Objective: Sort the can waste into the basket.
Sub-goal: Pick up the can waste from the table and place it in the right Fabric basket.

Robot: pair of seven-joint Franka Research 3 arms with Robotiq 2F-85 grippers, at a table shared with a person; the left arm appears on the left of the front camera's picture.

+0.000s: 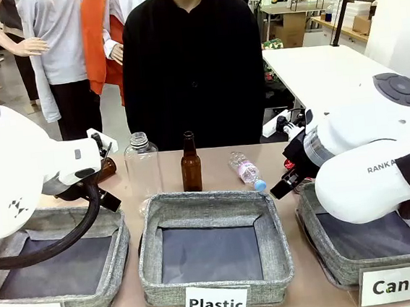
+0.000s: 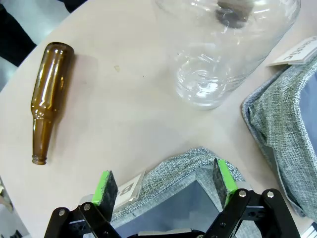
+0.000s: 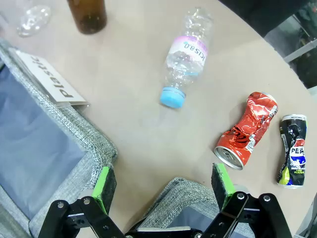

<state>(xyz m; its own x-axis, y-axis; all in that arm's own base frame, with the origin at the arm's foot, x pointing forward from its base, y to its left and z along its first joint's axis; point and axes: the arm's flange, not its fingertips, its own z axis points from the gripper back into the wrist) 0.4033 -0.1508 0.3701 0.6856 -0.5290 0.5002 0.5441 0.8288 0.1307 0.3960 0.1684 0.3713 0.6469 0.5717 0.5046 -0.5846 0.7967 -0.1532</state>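
A crushed red can [image 3: 247, 131] lies on the table in the right wrist view. A crushed dark blue Pepsi can [image 3: 292, 151] lies just beside it. My right gripper [image 3: 163, 182] hangs open and empty above a corner of the grey "Can" basket [image 3: 173, 201], short of both cans. From the front, that basket [image 1: 310, 223] sits at the right under my right gripper [image 1: 281, 185]. My left gripper [image 2: 164, 182] is open and empty over a corner of the "Bottle" basket [image 2: 178, 168]. In the front view the left gripper [image 1: 106, 199] is at the left.
The "Plastic" basket [image 1: 214, 250] stands in the middle, the "Bottle" basket [image 1: 56, 262] at the left. A brown bottle [image 1: 190, 162] and a clear bottle [image 1: 143, 170] stand behind them. A small plastic bottle [image 3: 185, 54] and another brown bottle [image 2: 47, 99] lie flat. A person stands at the far side.
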